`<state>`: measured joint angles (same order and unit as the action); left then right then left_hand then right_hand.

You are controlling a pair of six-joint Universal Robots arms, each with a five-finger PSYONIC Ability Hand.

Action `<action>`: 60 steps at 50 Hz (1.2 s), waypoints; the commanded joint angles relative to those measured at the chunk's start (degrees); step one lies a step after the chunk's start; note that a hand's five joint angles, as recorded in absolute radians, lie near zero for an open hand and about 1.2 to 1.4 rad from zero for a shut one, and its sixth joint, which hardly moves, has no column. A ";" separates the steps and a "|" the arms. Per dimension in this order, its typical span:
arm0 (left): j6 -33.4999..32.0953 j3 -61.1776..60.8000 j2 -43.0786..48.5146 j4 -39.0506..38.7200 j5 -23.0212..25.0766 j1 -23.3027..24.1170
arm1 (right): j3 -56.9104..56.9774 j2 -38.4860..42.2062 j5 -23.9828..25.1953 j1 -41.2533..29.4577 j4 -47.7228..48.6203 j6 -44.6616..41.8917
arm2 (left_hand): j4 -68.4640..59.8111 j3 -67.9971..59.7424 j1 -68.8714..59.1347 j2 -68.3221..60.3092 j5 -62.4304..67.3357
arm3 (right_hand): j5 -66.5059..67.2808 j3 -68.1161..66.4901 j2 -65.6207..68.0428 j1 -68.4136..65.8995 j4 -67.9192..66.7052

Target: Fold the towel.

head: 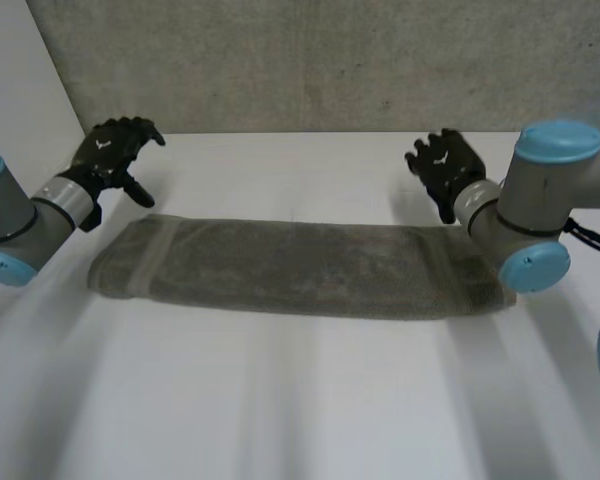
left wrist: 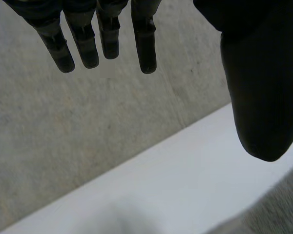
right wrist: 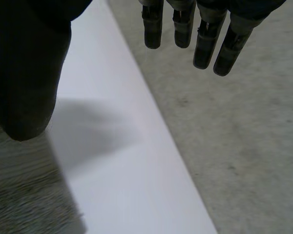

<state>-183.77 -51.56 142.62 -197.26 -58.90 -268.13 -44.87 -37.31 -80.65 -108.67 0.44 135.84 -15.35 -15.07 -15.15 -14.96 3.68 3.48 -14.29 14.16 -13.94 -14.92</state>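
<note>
Towel flat on table, long strip between arms. Left hand, right hand both slack, empty, hovering near its ends. Likely soft, limp, light: pinch end corners

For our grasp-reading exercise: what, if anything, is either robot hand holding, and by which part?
Nothing is held. The left hand and right hand are both open, clear of the grey towel.

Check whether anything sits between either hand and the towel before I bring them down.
Nothing visible does. The towel lies in a long strip on the table; the left hand is near its left end, the right hand near its right end, both open, with only bare table between.
</note>
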 commanded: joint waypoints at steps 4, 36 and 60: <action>0.43 -7.04 -12.52 5.56 -4.74 0.33 | -4.85 -14.95 -1.00 -0.05 -1.92 12.60 | 2.45 2.16 2.25 2.06 -0.78 | -3.48 4.29 -4.16 3.94 4.92; 5.52 -43.27 -36.80 -2.60 -13.00 1.12 | -49.17 -30.19 -0.30 7.33 0.18 10.85 | 2.61 2.33 2.41 2.23 -0.94 | -1.21 2.02 -1.89 1.67 2.65; 9.83 -50.74 -33.29 -17.10 -13.09 0.51 | -51.11 -21.92 3.04 12.08 15.91 10.33 | 2.78 2.50 2.58 2.40 -1.11 | 66.52 -65.71 65.84 -66.06 -65.08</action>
<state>-173.87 -101.41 109.51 -213.38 -71.98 -267.65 -96.11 -58.80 -79.49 -97.66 16.27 146.78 -15.35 -15.07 -15.15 -14.96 3.69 66.22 -75.99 74.17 -75.12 -76.57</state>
